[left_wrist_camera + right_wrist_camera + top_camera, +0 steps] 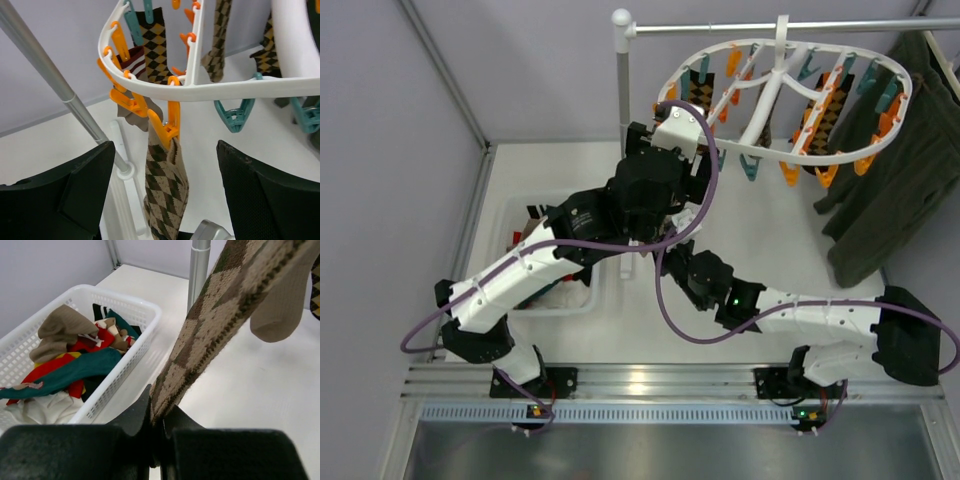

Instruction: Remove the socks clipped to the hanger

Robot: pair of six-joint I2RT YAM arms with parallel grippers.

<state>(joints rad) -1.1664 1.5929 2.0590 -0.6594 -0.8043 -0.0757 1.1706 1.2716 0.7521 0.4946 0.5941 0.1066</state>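
Note:
The white oval hanger (775,150) hangs from the rack at the back and carries orange and teal clips. In the left wrist view its frame (225,90) crosses the top, and an orange clip (169,125) holds a tan and brown argyle sock (165,185). My left gripper (165,205) is open, one finger on each side of that sock, not touching it. My right gripper (159,422) is shut on the lower part of an argyle sock (220,315) that runs taut up and to the right. More argyle socks (152,45) hang from clips further along.
A white basket (145,302) holding red, teal and tan socks stands at the left, and also shows in the top view (560,308). The grey rack pole (623,90) stands beside the hanger. A dark green garment (890,180) hangs at the right.

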